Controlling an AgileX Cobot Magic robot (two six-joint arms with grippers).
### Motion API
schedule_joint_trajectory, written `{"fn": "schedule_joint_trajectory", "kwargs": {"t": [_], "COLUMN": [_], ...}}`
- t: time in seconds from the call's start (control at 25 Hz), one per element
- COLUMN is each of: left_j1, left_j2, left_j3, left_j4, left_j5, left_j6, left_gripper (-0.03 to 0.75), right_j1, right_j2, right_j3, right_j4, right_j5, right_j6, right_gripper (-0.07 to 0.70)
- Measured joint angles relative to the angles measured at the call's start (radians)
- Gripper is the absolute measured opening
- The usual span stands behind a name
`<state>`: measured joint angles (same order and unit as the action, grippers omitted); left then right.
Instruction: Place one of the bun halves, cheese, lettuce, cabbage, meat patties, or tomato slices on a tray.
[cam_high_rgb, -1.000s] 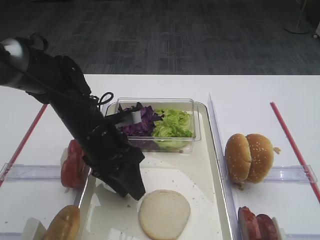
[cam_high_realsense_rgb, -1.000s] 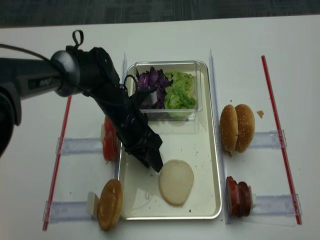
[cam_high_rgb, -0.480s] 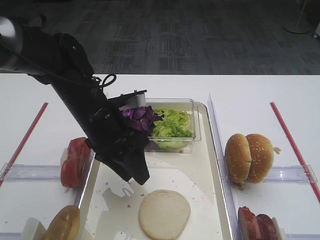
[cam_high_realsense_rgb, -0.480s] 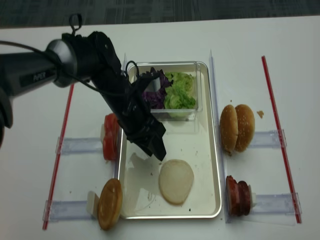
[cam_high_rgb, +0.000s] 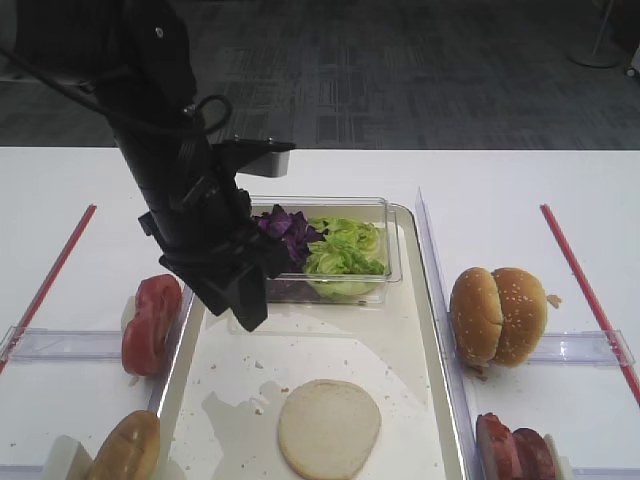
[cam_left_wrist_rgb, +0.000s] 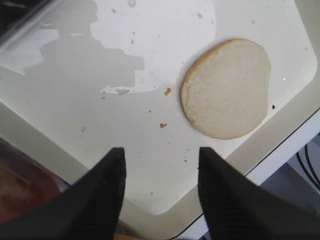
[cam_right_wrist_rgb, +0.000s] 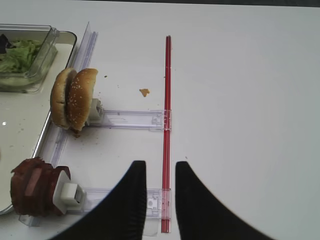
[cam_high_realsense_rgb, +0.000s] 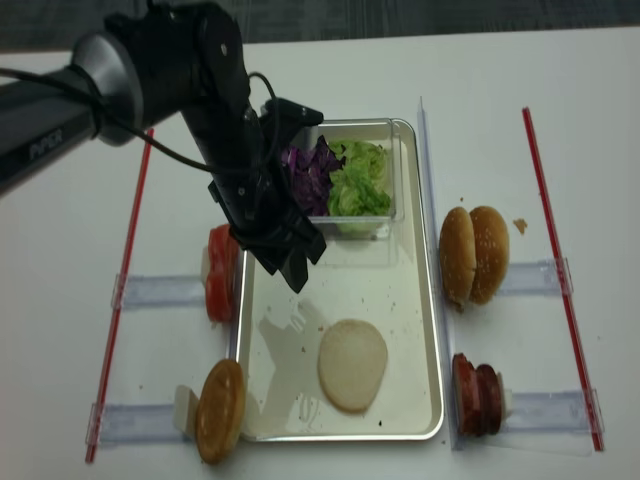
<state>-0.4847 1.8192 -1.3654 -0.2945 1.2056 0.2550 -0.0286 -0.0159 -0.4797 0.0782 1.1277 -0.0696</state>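
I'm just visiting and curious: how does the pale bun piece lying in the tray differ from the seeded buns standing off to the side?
The bun half lies flat on the tray, off-white cut face up; the sesame buns stand on edge on the white table, outside the tray.
The bun half looks plain and pale; the sesame buns are browner, with seeds on the crust.
The bun half is a single piece; the sesame buns are two pieces pressed together.
Both are round, and no fingers touch either.

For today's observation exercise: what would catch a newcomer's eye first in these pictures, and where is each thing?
The big black left arm dominates, its left gripper hanging open and empty over the tray. Below it one bun half lies cut face up on the tray's near end. At the far end, a clear plastic box holds purple cabbage beside green lettuce.
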Motion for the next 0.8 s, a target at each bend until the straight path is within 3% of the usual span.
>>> {"fn": "schedule_joint_trajectory", "kwargs": {"t": [0.44, 0.8], "left_j1": [0.000, 0.000], "left_j2": [-0.036, -0.038], "left_j3": [-0.048, -0.048], "left_j4": [0.206, 0.230], "left_j5": [0.010, 0.012], "left_j6": [-0.199, -0.231], "left_gripper": [0.312, 0.314], "right_j1": [0.000, 0.000], "right_j2": [0.000, 0.000], "right_j3": [0.000, 0.000], "right_j4": [0.000, 0.000], "right_j5": [0.000, 0.000], "right_j6": [0.000, 0.000], "right_gripper": [0.193, 0.193]}}
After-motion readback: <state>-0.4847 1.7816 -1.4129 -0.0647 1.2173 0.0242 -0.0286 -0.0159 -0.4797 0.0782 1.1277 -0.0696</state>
